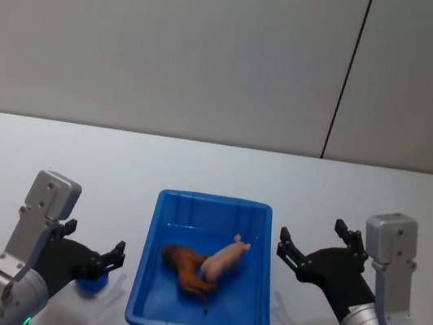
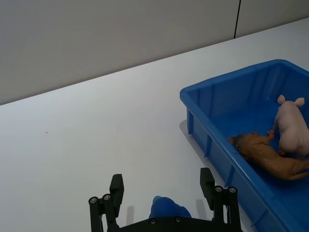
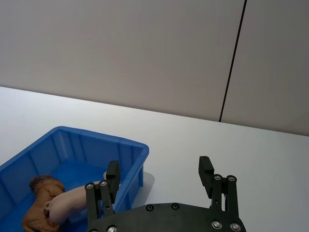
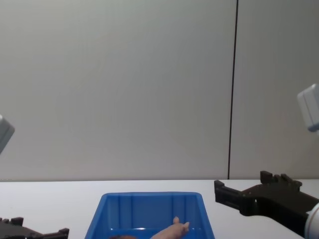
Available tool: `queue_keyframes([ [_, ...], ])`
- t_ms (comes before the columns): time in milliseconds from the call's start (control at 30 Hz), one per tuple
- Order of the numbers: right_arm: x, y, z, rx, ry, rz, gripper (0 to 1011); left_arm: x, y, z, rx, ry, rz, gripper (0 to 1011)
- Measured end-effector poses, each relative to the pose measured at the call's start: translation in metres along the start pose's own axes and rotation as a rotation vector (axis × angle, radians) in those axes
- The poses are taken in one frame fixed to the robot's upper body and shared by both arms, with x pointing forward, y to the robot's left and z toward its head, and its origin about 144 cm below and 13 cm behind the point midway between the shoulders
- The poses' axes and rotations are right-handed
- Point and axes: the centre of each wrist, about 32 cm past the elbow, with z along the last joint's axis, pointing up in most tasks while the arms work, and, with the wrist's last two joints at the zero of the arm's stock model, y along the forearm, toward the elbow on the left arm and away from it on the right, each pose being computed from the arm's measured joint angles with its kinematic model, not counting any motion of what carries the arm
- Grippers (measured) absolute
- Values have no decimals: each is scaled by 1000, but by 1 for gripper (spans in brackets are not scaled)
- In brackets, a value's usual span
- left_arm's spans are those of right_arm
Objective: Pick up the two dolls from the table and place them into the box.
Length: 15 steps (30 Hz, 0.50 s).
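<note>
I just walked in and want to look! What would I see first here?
The bright blue box in the middle of the white table jumps out first. Inside it the pink pig doll leans on the shaggy brown doll. The left hand and right hand sit open, one beside each side of the box.
</note>
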Motion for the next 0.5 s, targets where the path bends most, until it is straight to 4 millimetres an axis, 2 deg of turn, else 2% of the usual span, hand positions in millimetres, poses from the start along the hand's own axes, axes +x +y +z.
queue_keyframes([
  [500,0,0,0,0,0,0,1001,4,-2,-7,36,17,-19,1001],
])
